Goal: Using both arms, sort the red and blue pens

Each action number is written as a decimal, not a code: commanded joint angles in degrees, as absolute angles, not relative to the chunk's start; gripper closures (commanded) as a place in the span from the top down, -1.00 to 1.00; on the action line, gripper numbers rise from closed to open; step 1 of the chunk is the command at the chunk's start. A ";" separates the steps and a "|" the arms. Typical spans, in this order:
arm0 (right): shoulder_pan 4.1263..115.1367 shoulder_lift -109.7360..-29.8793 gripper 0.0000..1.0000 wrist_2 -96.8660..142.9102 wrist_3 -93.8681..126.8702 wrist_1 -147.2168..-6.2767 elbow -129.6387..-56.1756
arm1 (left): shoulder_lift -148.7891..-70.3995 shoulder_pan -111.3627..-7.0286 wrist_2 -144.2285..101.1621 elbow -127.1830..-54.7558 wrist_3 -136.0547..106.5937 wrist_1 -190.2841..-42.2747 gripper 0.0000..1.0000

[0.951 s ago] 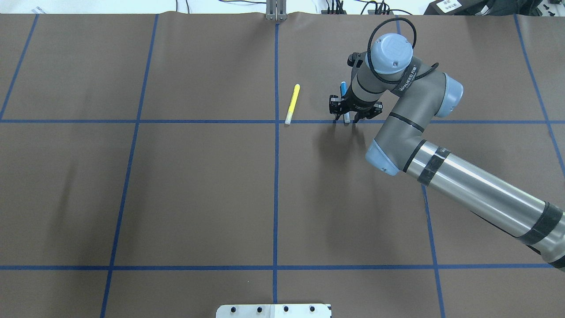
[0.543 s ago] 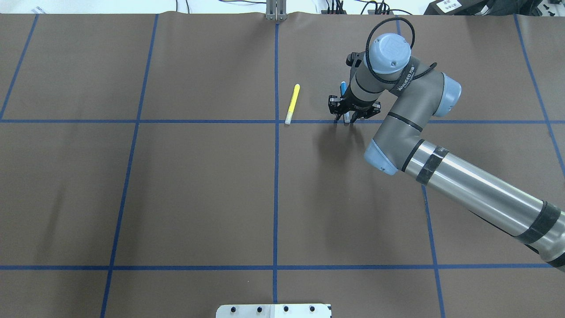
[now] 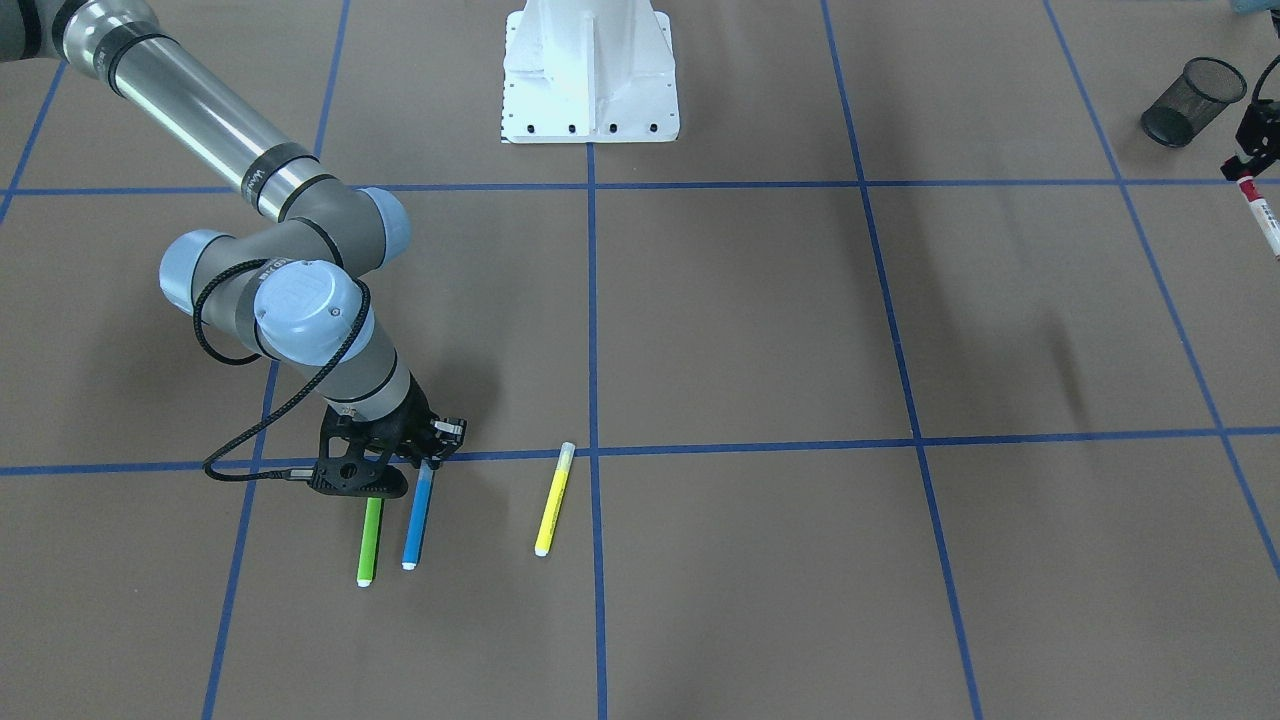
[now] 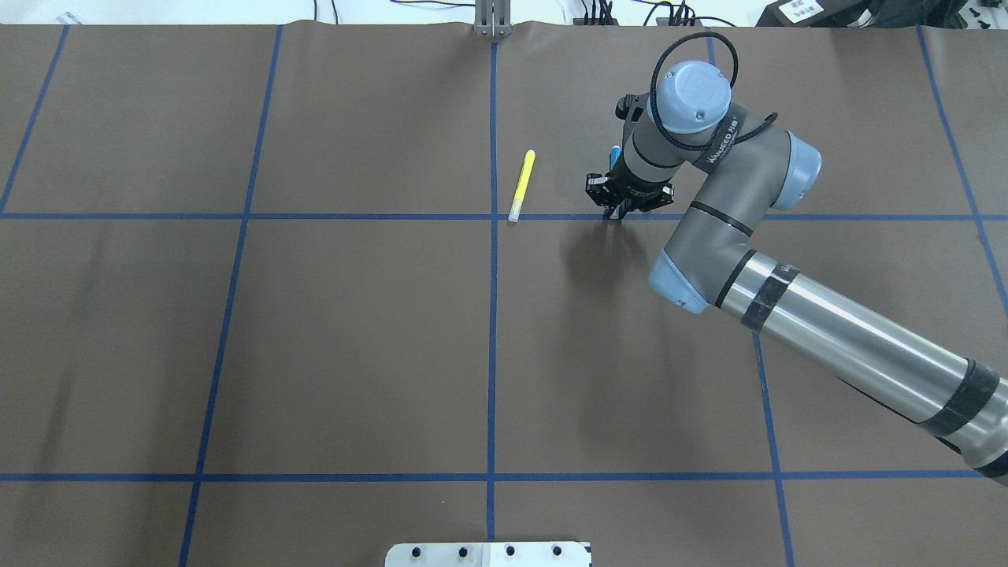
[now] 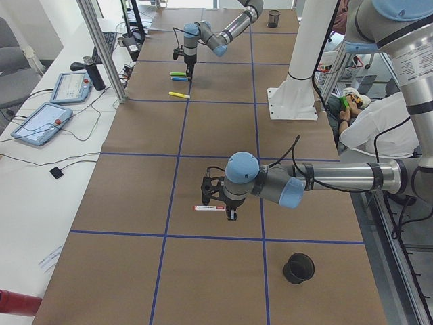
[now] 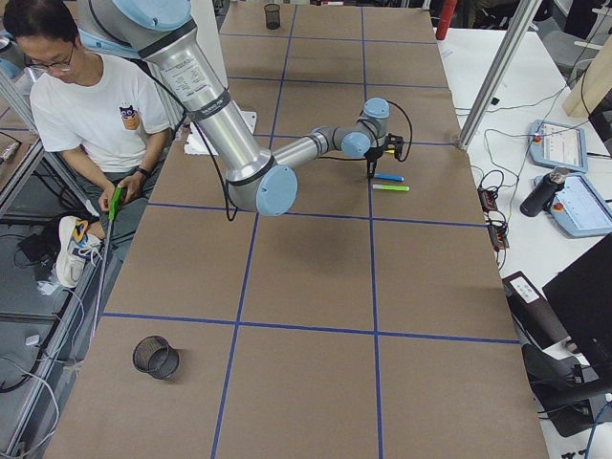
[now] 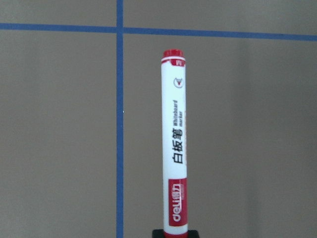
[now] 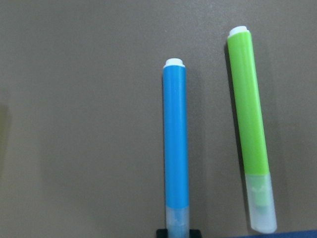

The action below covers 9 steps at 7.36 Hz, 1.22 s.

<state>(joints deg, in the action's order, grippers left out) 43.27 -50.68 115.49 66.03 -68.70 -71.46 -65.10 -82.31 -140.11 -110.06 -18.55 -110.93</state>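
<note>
The blue pen (image 3: 417, 520) lies on the brown mat between a green and a yellow pen. My right gripper (image 4: 618, 211) stands straight down over its pale cap end, with the fingers shut on it. The right wrist view shows the blue pen (image 8: 176, 144) running up from the jaws. My left gripper (image 3: 1250, 160) hangs above the mat at the far side, shut on the red-capped white marker (image 3: 1263, 215). The marker (image 7: 176, 148) sticks out level from the jaws in the left wrist view, and the left side view shows it (image 5: 210, 208) above the mat.
A green pen (image 3: 370, 540) lies close beside the blue one, and a yellow pen (image 4: 522, 185) lies further off. A black mesh cup (image 3: 1190, 88) stands near the left gripper, and another (image 6: 273, 14) at the opposite end. The white pedestal (image 3: 590, 70) and a seated person (image 6: 96, 105) are nearby.
The right gripper's fingers, spread wide either side of the blue pen a second ago, have drawn together onto it. The arm itself has barely shifted.
</note>
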 commanded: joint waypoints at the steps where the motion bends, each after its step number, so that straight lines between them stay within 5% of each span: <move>1: 43.33 -50.45 -1.00 115.49 66.09 -68.64 -72.07 | -62.59 -82.53 -142.55 -110.30 -16.37 -108.04 -1.00; 6: 46.92 -51.23 -1.00 118.81 66.80 -68.99 -76.89 | -62.58 -88.41 -142.30 -113.38 7.42 -80.74 -1.00; 9: 50.10 -57.38 -1.00 124.01 67.06 -69.34 -85.76 | -63.19 -94.45 -135.23 -114.69 24.01 -62.20 -1.00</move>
